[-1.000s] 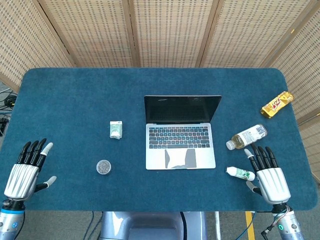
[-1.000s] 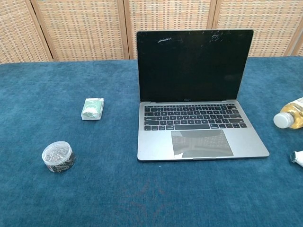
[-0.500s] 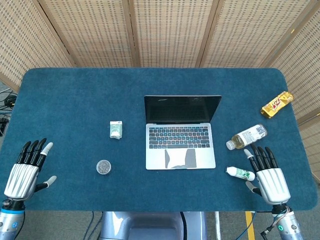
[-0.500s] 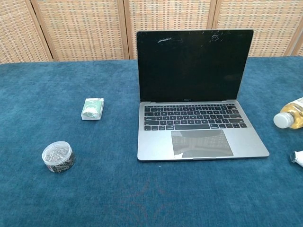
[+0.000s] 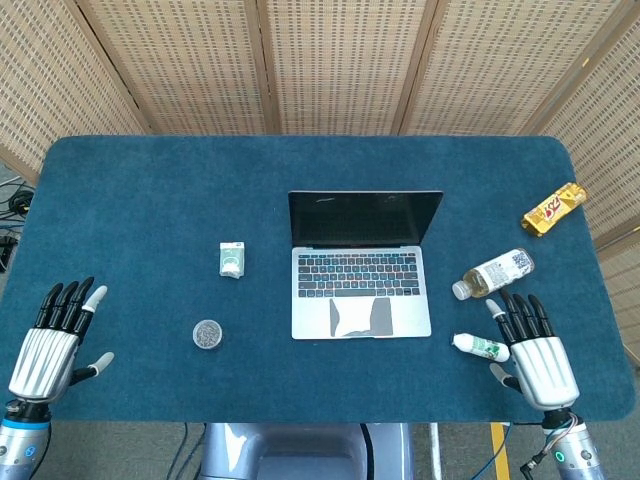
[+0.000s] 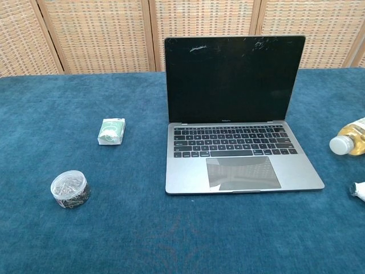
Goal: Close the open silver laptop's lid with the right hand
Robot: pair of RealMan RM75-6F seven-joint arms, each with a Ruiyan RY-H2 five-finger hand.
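The silver laptop (image 5: 361, 290) (image 6: 239, 151) sits open in the middle of the blue table, its dark screen (image 6: 234, 79) upright and facing me. My right hand (image 5: 537, 353) hovers near the table's front right edge, fingers spread, holding nothing, well to the right of the laptop. My left hand (image 5: 52, 340) hovers at the front left edge, also spread and empty. Neither hand appears in the chest view.
A small white tube (image 5: 479, 347) lies just left of my right hand. A pale drink bottle (image 5: 493, 273) (image 6: 349, 140) lies on its side beyond it. A gold snack pack (image 5: 553, 208) is far right. A small green-white box (image 5: 232, 259) and a round clear jar (image 5: 207, 334) sit left of the laptop.
My right hand has shifted very slightly toward the front edge. Nothing else has moved.
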